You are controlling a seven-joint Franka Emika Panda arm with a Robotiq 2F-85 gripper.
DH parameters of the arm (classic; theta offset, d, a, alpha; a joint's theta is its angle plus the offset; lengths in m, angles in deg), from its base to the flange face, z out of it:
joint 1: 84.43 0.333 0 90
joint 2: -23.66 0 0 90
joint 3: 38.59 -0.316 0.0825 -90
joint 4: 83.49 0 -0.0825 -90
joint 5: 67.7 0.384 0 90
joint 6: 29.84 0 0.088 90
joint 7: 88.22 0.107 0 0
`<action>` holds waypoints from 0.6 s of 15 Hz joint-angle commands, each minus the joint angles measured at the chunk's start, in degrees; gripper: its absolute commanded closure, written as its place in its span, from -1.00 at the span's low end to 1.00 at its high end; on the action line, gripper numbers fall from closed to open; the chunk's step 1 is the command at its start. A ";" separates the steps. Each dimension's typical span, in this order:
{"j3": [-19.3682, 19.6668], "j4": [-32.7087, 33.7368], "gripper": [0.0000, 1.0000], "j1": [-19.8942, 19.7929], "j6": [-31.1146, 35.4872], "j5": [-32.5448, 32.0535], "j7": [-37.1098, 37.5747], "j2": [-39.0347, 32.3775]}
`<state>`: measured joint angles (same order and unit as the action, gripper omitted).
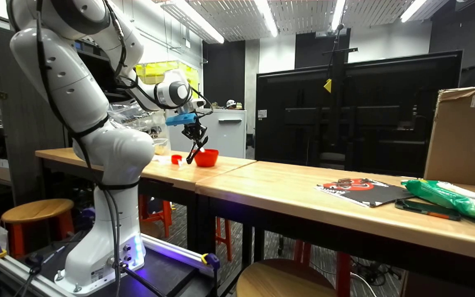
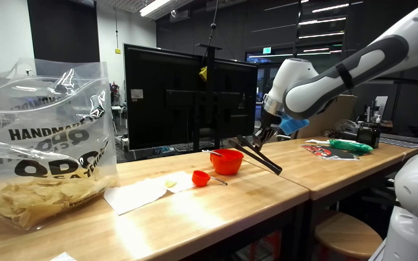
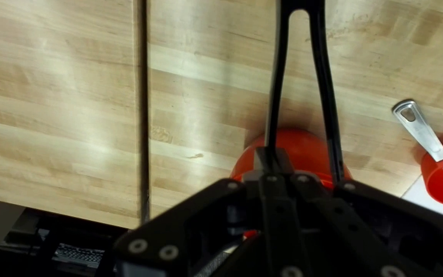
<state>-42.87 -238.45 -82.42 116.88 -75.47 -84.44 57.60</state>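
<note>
Pale wooden desk (image 3: 198,92) backed the wrist view; right of centre, black tongs (image 3: 324,77) stretched lengthwise up the frame, overlapping a red bowl (image 3: 302,148), joined end topmost, one arm pinched in the tightly closed hand (image 3: 272,163).

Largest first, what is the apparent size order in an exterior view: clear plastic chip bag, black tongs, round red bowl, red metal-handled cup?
Chip bag
Tongs and bowl unsure: tongs longer, bowl bulkier
Red cup

Arm (image 1: 124,152) bent; gripper (image 3: 274,163) clamped, tilted downward.
</note>
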 commanded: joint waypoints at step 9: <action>0.21 1.12 1.00 1.41 6.98 2.15 -1.83 -5.26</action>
<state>-42.86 -237.96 -81.19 121.61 -74.30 -85.06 53.49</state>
